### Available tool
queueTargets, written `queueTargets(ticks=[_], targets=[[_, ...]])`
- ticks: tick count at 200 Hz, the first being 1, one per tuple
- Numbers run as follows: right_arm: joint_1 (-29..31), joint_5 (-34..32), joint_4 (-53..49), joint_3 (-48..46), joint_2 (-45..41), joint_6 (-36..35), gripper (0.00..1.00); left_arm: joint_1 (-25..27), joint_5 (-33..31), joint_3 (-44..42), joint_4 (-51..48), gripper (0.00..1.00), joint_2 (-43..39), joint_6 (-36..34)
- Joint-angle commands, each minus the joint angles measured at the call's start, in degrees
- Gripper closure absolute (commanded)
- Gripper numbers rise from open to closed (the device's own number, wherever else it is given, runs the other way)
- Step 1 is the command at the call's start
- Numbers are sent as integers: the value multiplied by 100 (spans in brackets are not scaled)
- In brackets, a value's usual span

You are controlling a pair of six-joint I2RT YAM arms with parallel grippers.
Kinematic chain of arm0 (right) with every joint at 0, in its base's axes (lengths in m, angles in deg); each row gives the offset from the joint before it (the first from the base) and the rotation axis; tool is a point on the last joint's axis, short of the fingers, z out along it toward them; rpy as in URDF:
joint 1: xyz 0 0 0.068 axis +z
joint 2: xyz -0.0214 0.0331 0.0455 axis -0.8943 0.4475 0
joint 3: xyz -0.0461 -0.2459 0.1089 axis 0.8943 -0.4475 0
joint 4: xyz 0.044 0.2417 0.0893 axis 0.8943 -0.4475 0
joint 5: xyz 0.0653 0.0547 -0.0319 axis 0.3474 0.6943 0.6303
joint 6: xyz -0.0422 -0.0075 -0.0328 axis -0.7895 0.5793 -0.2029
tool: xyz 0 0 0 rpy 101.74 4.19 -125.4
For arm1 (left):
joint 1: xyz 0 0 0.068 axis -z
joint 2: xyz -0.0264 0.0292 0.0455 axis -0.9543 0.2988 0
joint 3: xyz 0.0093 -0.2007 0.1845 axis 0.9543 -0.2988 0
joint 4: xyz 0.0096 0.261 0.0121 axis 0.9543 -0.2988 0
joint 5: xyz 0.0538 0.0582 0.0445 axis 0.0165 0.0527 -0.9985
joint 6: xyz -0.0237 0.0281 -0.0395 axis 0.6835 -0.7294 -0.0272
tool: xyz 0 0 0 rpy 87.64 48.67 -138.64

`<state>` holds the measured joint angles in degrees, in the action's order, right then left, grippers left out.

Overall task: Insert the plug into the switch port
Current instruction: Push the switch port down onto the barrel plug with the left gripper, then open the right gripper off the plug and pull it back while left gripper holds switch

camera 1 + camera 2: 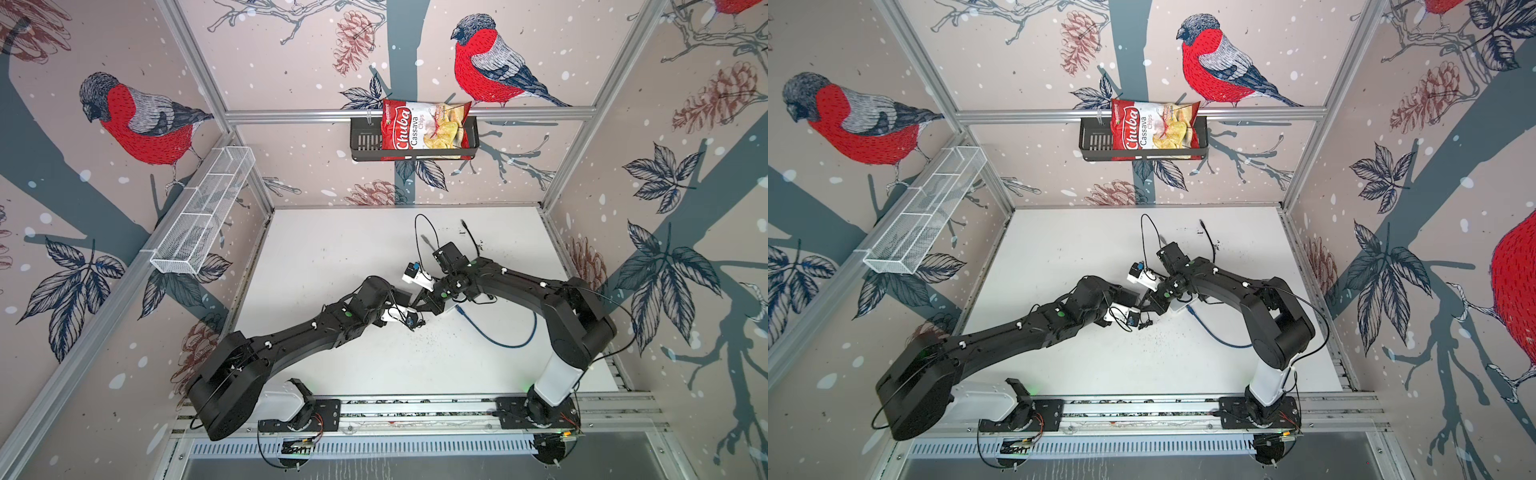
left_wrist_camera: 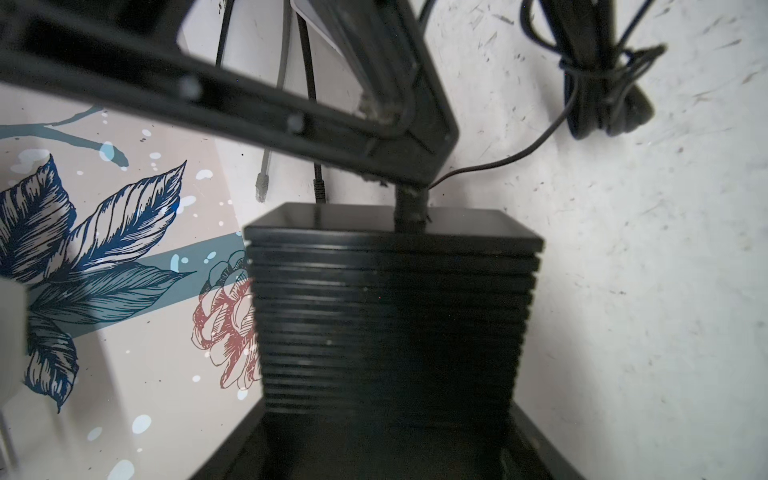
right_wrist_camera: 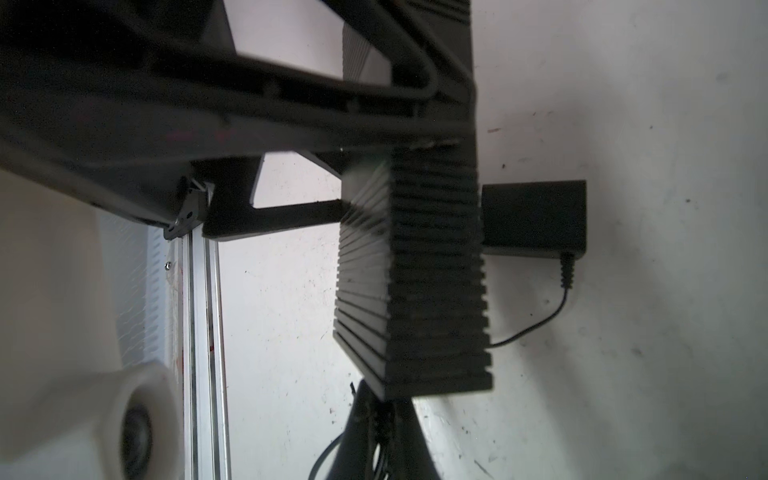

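Nearest, on the right, the blue cable [image 1: 498, 338] loops across the surface [image 1: 332, 257] to the white switch [image 1: 452, 308]. The switch lies mid-surface, mostly hidden under the right arm. Just left of it the two claws meet tip to tip. The right claw [image 2: 409, 189] is closed, apparently pinching the small black plug [image 2: 409, 210]. The plug's thin lead [image 2: 519, 156] trails to a tied cable bundle [image 2: 602, 83]. The plug's end appears to touch the ribbed tip of the left claw [image 2: 392, 226]; that claw is partly open, most likely gripping something.

As I judge it, several things could go wrong:
- So narrow a pinch could let the plug twist or slip if it is pressed in off-axis.
- The lead could go taut against the bundle and drag it.
- The switch, if nothing steadies it, could slide away from a push.
- The arms, so close, could knock each other.

Farther off, a grey plug [image 2: 262, 187] and another black plug [image 2: 319, 189] lie loose and could be mistaken for the right one.
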<state>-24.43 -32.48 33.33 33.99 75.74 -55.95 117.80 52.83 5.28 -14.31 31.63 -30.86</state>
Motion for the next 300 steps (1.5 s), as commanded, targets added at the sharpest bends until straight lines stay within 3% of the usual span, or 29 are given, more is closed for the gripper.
queueTargets(ticks=[1,23,85,139,165,201,221,268,300], targets=[[30,559,2189,110,-7,112,100,199,1881,-6,634,58,0,101],[-20,413,2065,90,4,64,99,201,1401,-102,696,59,-106,438],[-170,140,2059,5,-137,110,82,42,598,-339,573,59,-330,992],[-412,-141,1994,29,-135,233,73,-411,552,13,-66,58,-134,1610],[-615,-723,2173,-112,-256,499,68,-692,497,372,-444,58,152,2108],[-950,-1932,2825,-524,-516,1329,68,-1120,353,992,-907,58,723,3031],[-974,-2273,3260,-893,-753,1463,68,-1296,366,1299,-1115,57,1067,3512],[-979,-2662,3987,-1534,-1129,1781,68,-1649,496,2134,-1705,57,1892,4644],[-951,-2390,4237,-1763,-1208,1847,68,-1905,194,3043,-2405,54,2728,5707]])
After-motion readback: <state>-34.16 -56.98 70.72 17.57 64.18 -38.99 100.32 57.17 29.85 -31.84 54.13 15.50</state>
